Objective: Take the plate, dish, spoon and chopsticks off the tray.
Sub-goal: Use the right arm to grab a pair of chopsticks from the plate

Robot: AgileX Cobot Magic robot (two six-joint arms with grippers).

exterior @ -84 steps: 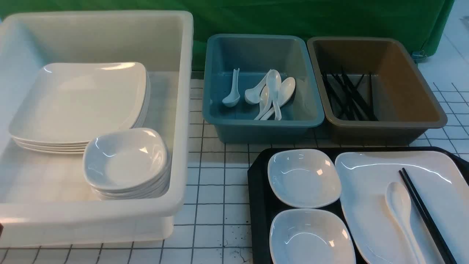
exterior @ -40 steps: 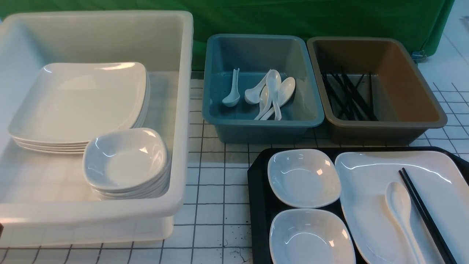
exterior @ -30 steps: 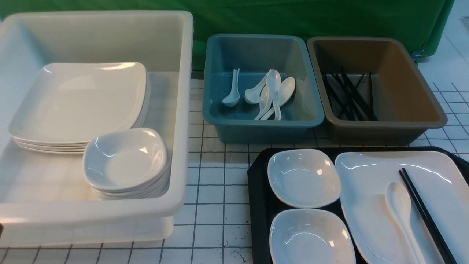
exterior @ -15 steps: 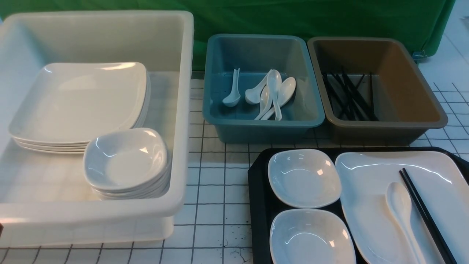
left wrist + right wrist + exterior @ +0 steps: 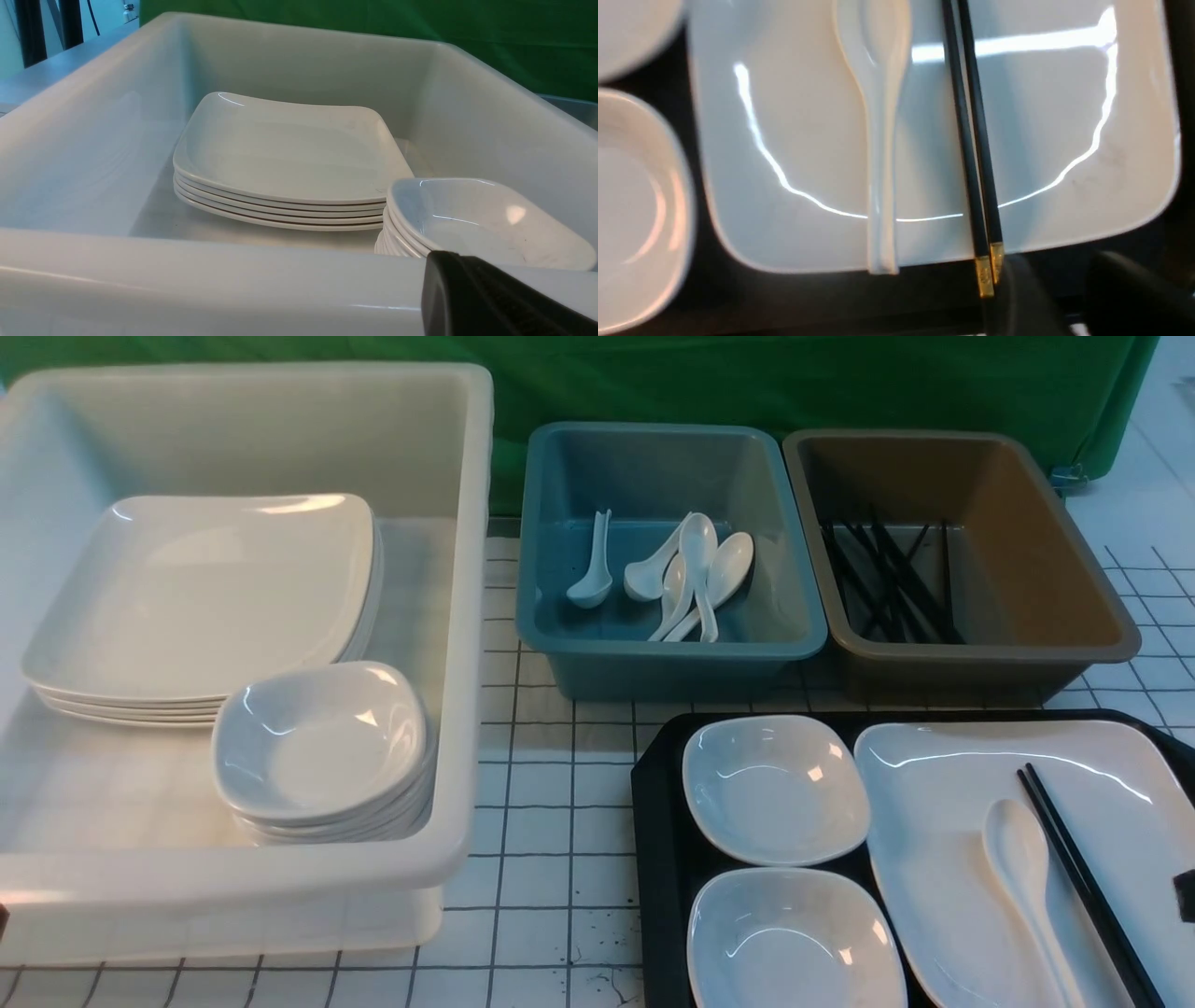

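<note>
The black tray (image 5: pixel 658 821) sits at the front right. On it are two small white dishes (image 5: pixel 775 789) (image 5: pixel 794 943) and the large white plate (image 5: pixel 943 784). The white spoon (image 5: pixel 1022 859) and the black chopsticks (image 5: pixel 1074 868) lie side by side on the plate. My right gripper (image 5: pixel 1069 298) is open and empty, just off the plate's near edge beside the chopsticks' (image 5: pixel 971 140) gold ends; a dark tip of it shows in the front view (image 5: pixel 1186 896). The spoon (image 5: pixel 878 140) lies beside them. My left gripper shows one dark finger (image 5: pixel 490 298) at the white tub's near wall.
A big white tub (image 5: pixel 467 616) at the left holds stacked plates (image 5: pixel 196 597) and stacked small dishes (image 5: pixel 317 737). A blue tub (image 5: pixel 560 653) behind the tray holds several spoons. A brown tub (image 5: pixel 1102 635) holds several chopsticks. Green cloth hangs behind.
A dark tip of my right gripper has come into the front view at the right edge, over the tray. Nothing else has moved.
</note>
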